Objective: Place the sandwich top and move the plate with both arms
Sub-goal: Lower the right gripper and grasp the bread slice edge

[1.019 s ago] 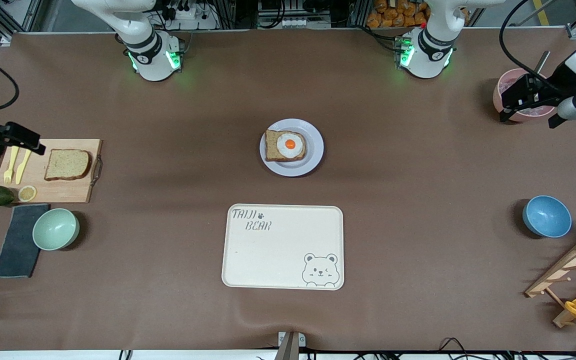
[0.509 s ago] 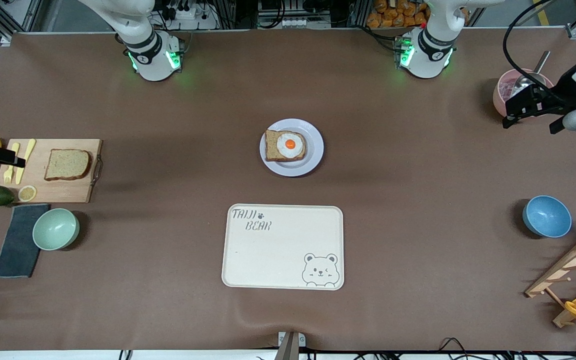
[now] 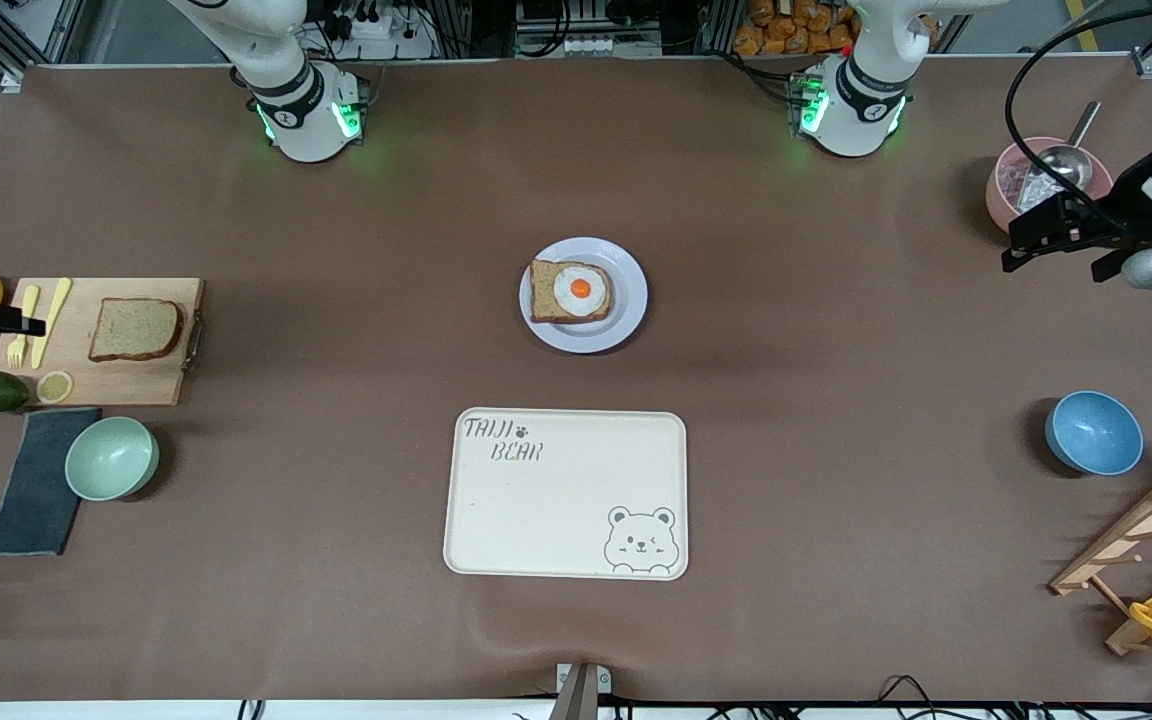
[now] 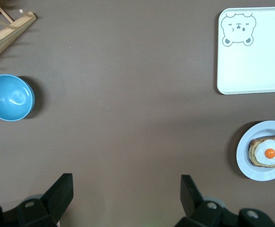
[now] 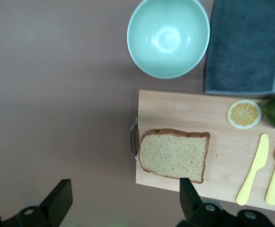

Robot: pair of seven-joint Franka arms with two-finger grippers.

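Where the wooden cutting board (image 3: 99, 342) sits at the middle left of the front view, the sandwich top (image 3: 135, 329) lies flat on it, apart from both grippers.

Right gripper (image 3: 24, 324): at the left edge of the frame, over the yellow fork (image 3: 20, 327) and knife (image 3: 51, 319) on the board's outer end; jaws spread wide, holding nothing. In its wrist view the bread (image 5: 174, 155) lies on the board just ahead of the two fingertips (image 5: 61, 193), not between them.

Left gripper (image 3: 1028, 243): upper right of the frame, over the table beside the pink bowl (image 3: 1002, 190) that holds a metal scoop (image 3: 1060, 157); jaws spread wide, empty.

Plate (image 3: 626, 290): centre of the frame, bearing an egg-topped slice (image 3: 570, 291), well apart from both grippers.

Bear-printed tray (image 3: 566, 494): below the plate, nearer the camera.

Also: mint bowl (image 3: 111, 458), grey cloth (image 3: 37, 482), lemon slice (image 3: 54, 386), blue bowl (image 3: 1093, 432).
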